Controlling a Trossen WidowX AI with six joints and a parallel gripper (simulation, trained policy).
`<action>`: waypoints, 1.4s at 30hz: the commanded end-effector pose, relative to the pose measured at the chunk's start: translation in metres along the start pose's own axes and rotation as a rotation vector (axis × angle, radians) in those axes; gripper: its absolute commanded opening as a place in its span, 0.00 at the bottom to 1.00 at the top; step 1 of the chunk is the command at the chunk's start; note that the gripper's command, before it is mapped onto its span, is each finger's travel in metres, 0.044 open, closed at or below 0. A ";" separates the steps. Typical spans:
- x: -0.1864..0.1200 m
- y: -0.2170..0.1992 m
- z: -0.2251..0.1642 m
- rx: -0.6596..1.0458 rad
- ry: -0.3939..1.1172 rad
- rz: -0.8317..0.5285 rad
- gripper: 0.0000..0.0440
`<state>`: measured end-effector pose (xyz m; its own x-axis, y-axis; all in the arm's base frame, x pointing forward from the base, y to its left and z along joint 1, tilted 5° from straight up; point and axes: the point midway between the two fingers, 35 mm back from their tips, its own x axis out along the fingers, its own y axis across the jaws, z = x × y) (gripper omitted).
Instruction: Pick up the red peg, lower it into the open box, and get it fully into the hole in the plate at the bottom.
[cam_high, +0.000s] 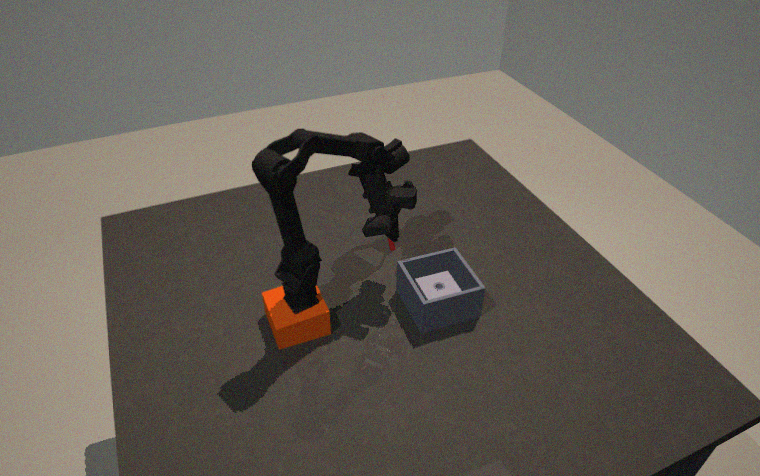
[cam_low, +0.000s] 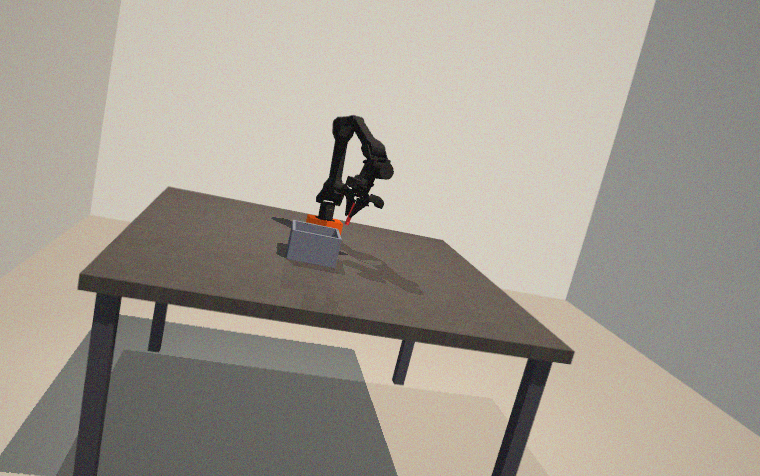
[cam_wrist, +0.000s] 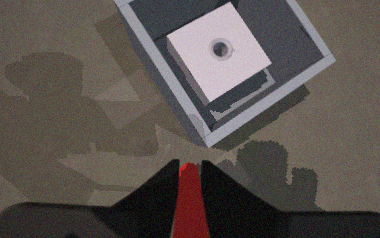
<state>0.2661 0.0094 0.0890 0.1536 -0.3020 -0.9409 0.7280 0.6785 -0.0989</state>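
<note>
One box (cam_high: 451, 313) (cam_low: 312, 246) (cam_wrist: 165, 67), holed plate (cam_high: 426, 286) (cam_wrist: 200, 65) inside, peg (cam_high: 392, 245) (cam_low: 349, 214) (cam_wrist: 190, 210) outside

Setting: bare test room, probably a robotics lab, judging by plain walls (cam_high: 224, 61) (cam_low: 381, 67), pale floor (cam_high: 50, 179) (cam_low: 605, 392), and one dark table (cam_high: 532, 347) (cam_low: 224, 269) carrying a black robot arm (cam_high: 287, 215) (cam_low: 337, 159) on an orange block (cam_high: 305, 330) (cam_low: 335, 225).

"The counter (cam_high: 532, 347) (cam_low: 314, 297)?"
"It looked matt, with faint cloudy mottling."
"And the box (cam_high: 452, 313) (cam_low: 312, 247) (cam_wrist: 170, 75)?"
"Its walls seemed smooth, like dull plastic."
"The orange block (cam_high: 302, 330) (cam_low: 315, 219)?"
"That had a smooth, plastic look."
</note>
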 end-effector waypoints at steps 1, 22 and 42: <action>0.002 -0.004 0.012 0.009 0.006 -0.009 0.00; 0.036 -0.030 0.082 0.162 0.021 -0.008 0.00; 0.097 -0.040 0.104 0.227 0.090 -0.013 0.15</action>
<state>0.3218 -0.1156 0.0462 0.1045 -0.2539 -0.9616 0.8679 0.4954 -0.0365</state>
